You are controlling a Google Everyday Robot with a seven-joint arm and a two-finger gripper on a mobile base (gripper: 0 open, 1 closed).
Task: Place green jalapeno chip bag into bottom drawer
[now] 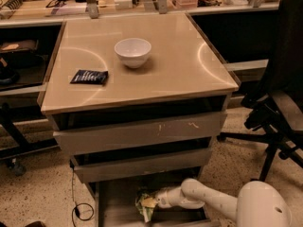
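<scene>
At the bottom right, nearest the camera, sits the robot's rounded white body point(263, 206). Its white arm point(210, 201) reaches left, low over the floor, into the open bottom drawer point(118, 197) of a beige-topped bench point(175, 74). The hand point(159, 199) at the end of the arm is inside this drawer, near the middle. The green jalapeno chip bag point(143, 205), crumpled and shiny with a pale patch, lies in the drawer right at the tip of the hand, touching it. Whether the hand is clamped on the bag or apart cannot be told.

A dark cable loop point(81, 211) lies on the speckled floor just left of the drawer.

Above the bottom drawer are two shallower grey drawers, both pulled slightly out: the middle drawer point(142, 165) and the top drawer point(142, 132), whose front is scuffed.

On the bench top, a flat dark packet point(89, 76) lies near the left edge. A white bowl point(133, 52) stands upright farther back, near the centre and apart from the packet.

A black office chair point(279, 108) stands to the right of the bench. Beyond it all, a long counter point(52, 9) with small cluttered items runs across the back.
</scene>
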